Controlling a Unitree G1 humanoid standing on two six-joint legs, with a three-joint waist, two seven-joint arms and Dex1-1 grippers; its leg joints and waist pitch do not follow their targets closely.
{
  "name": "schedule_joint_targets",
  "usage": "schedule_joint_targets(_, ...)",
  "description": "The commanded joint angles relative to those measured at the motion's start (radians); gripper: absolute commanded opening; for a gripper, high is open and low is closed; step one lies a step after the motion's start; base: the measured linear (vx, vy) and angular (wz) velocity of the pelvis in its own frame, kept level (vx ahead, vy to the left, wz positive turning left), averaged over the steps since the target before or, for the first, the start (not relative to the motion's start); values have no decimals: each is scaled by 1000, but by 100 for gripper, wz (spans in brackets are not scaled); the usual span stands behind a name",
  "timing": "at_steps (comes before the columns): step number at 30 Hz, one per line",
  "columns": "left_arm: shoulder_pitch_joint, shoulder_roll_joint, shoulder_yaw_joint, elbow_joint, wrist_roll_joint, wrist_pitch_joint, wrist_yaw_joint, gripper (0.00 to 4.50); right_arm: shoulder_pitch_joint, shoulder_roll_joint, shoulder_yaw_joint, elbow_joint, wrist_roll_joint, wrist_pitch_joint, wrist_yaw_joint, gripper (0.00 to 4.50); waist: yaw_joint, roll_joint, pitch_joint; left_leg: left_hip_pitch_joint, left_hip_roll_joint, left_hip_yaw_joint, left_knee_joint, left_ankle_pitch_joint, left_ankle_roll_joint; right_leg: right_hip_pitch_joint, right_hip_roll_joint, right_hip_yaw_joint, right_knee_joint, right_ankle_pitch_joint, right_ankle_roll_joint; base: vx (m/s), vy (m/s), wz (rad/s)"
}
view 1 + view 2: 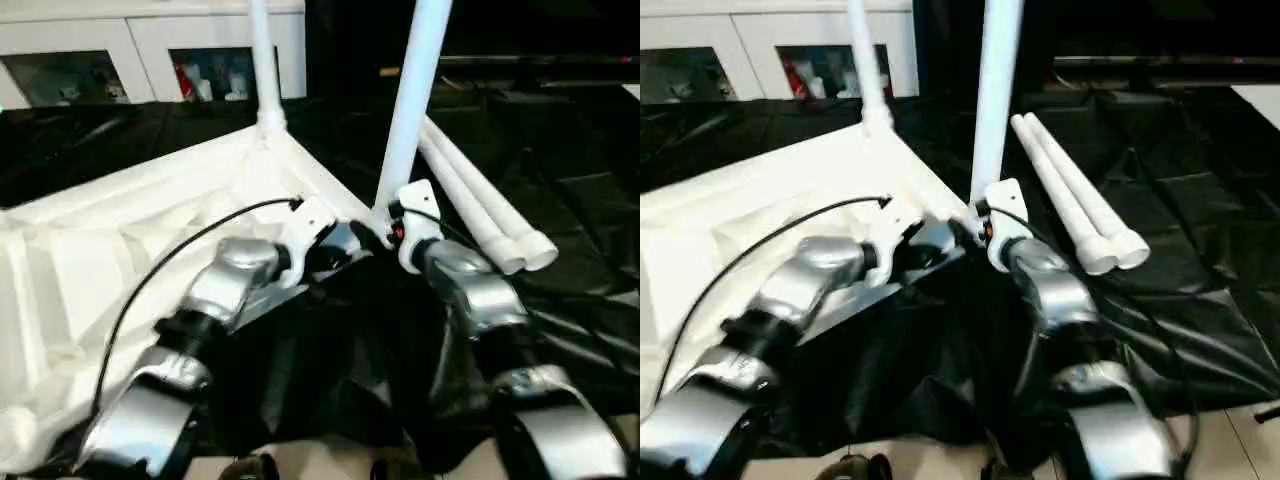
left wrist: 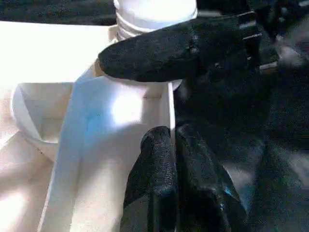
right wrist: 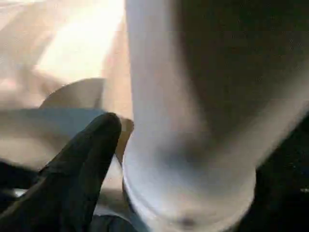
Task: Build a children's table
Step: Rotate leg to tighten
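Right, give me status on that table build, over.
Right gripper shut on second leg at near corner. Left gripper shut on tabletop edge. One leg standing, two spare legs on black-covered work table. Nothing blocking.

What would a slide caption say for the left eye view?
Right gripper holds an upright leg at the upturned table top's near corner; one leg stands fitted, two spare legs lie alongside.

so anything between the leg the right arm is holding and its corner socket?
Nothing visible. The leg stands near upright with its threaded end at the near corner socket of the tabletop. A black finger lies across the leg's base just above the socket, beside it rather than under it.
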Motion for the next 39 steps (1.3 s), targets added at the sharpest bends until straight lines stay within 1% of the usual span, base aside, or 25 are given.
schedule_joint_targets(1, -6, -6, -15, -94, -69, -65, -111, 0, 36, -27, 56, -26, -6, 23, 106, 391, 5, -7, -86, 34, 56, -34, -65, -190, 66, 46, -55, 35, -62, -149, -236, 0, 0, 0)
schedule_joint_targets(3, 9, 18, -23, -115, -79, -82, -163, 0, 58, -76, 76, -71, 0, 24, 184, 391, 10, -7, -86, 35, 58, -33, -65, -189, 70, 47, -53, 34, -59, -141, -242, 0, 0, 0)
schedule_joint_targets(4, 17, 37, -29, -130, -88, -82, -201, 0, 73, -111, 88, -105, 10, 35, 240, 391, 16, -5, -87, 37, 60, -33, -64, -195, 70, 47, -55, 34, -60, -148, -241, 0, 0, 0)
schedule_joint_targets(6, 26, 61, -38, -144, -93, -88, -251, 0, 92, -148, 97, -153, 37, 60, 317, 391, 21, -5, -87, 38, 60, -31, -65, -206, 68, 46, -53, 34, -61, -167, -243, 0, 0, 0)
schedule_joint_targets(8, 30, 70, -41, -152, -97, -82, -267, 0, 98, -162, 100, -169, 46, 69, 342, 391, 25, -4, -86, 40, 63, -32, -66, -214, 61, 44, -54, 34, -61, -181, -242, 0, 0, 0)
schedule_joint_targets(10, 44, 97, -50, -187, -113, -58, -333, 0, 113, -197, 106, -212, 66, 85, 412, 391, 27, -4, -86, 40, 63, -33, -68, -237, 43, 43, -56, 35, -63, -214, -239, 0, 0, 0)
schedule_joint_targets(11, 45, 98, -51, -188, -114, -57, -336, 0, 114, -198, 106, -213, 67, 86, 413, 376, 28, -3, -86, 40, 64, -34, -69, -238, 40, 42, -57, 35, -63, -219, -237, 0, 0, 0)
schedule_joint_targets(12, 53, 115, -59, -208, -121, -50, -372, 0, 115, -206, 105, -226, 76, 94, 434, 376, 29, -4, -87, 42, 63, -33, -68, -244, 34, 40, -56, 36, -64, -228, -236, 0, 0, 0)
schedule_joint_targets(14, 58, 128, -65, -217, -125, -42, -391, 0, 116, -213, 108, -238, 88, 107, 455, 376, 31, -4, -86, 40, 62, -34, -69, -245, 29, 41, -56, 35, -62, -236, -232, 0, 0, 0)
schedule_joint_targets(16, 59, 132, -65, -219, -126, -40, -396, 0, 117, -212, 107, -243, 92, 111, 458, 349, 32, -4, -89, 41, 62, -34, -68, -231, 25, 40, -57, 36, -60, -215, -234, 0, 0, 0)
schedule_joint_targets(21, 62, 133, -64, -218, -116, -41, -384, 0, 129, -204, 121, -261, 96, 127, 463, 317, 32, -6, -91, 38, 59, -33, -63, -196, 40, 43, -56, 36, -55, -167, -242, 0, 0, 0)
schedule_joint_targets(24, 52, 113, -53, -199, -98, -30, -326, 0, 129, -159, 107, -231, 81, 129, 383, 300, 30, -5, -88, 38, 59, -34, -64, -211, 37, 41, -57, 35, -59, -196, -238, 0, 0, 0)
schedule_joint_targets(25, 48, 108, -49, -194, -95, -25, -310, 0, 126, -149, 102, -221, 75, 128, 358, 283, 27, -5, -87, 38, 58, -34, -65, -219, 30, 40, -57, 36, -61, -211, -235, 0, 0, 0)
schedule_joint_targets(26, 42, 96, -42, -185, -92, -16, -283, 0, 118, -128, 89, -198, 69, 129, 308, 278, 27, -2, -86, 39, 58, -36, -66, -226, 24, 38, -57, 36, -62, -221, -233, 0, 0, 0)
schedule_joint_targets(27, 33, 82, -34, -173, -88, -9, -250, 0, 108, -103, 75, -172, 63, 124, 253, 278, 21, -4, -85, 38, 56, -36, -67, -236, 15, 38, -57, 36, -64, -236, -230, 0, 0, 0)
schedule_joint_targets(28, 33, 82, -34, -173, -88, -9, -250, 0, 108, -103, 75, -172, 63, 124, 253, 276, 17, -4, -85, 39, 56, -37, -68, -248, 4, 38, -57, 35, -66, -259, -225, 0, 0, 0)
schedule_joint_targets(29, 20, 64, -24, -154, -77, 4, -199, 0, 96, -71, 55, -141, 56, 123, 183, 274, 15, -3, -86, 39, 55, -36, -68, -252, 3, 37, -58, 37, -66, -261, -223, 0, 0, 0)
schedule_joint_targets(31, -30, -8, 6, -82, -44, 32, -30, 0, 46, 34, -5, -25, 42, 119, -53, 272, 4, -1, -84, 40, 53, -39, -70, -261, -20, 33, -55, 36, -67, -270, -222, 0, 0, 0)
schedule_joint_targets(33, -72, -85, 42, -23, -32, 59, 132, 0, 6, 105, -37, 61, 36, 102, -198, 272, 1, -1, -86, 43, 50, -40, -68, -263, -34, 35, -58, 35, -70, -278, -219, 0, 0, 0)
schedule_joint_targets(34, -74, -88, 43, -20, -32, 60, 139, 0, 4, 108, -37, 65, 35, 100, -203, 272, -1, -3, -85, 42, 50, -40, -68, -265, -26, 38, -57, 35, -73, -268, -218, 0, 0, 0)
schedule_joint_targets(35, -88, -118, 55, 0, -32, 63, 191, 0, -15, 136, -43, 98, 33, 80, -243, 272, -1, -3, -86, 40, 50, -39, -68, -259, -19, 39, -56, 35, -72, -254, -216, 0, 0, 0)
schedule_joint_targets(36, -88, -118, 55, 0, -32, 63, 191, 0, -15, 136, -43, 98, 33, 80, -243, 272, -2, -4, -87, 36, 47, -38, -65, -243, -5, 41, -56, 35, -71, -227, -215, 0, 0, 0)
schedule_joint_targets(37, -100, -149, 65, 20, -27, 55, 244, 0, -38, 166, -49, 135, 34, 54, -270, 272, -1, -5, -90, 35, 47, -37, -64, -228, 6, 44, -56, 35, -70, -205, -215, 0, 0, 0)
schedule_joint_targets(38, -102, -160, 64, 24, -28, 48, 251, 0, -46, 180, -54, 144, 43, 42, -264, 272, -2, -7, -91, 31, 46, -36, -62, -197, 25, 46, -55, 34, -66, -167, -223, 0, 0, 0)
schedule_joint_targets(39, -103, -166, 64, 27, -28, 44, 255, 0, -52, 189, -58, 152, 46, 33, -263, 327, 0, -7, -91, 31, 45, -35, -60, -183, 42, 47, -55, 33, -65, -151, -227, 0, 0, 0)
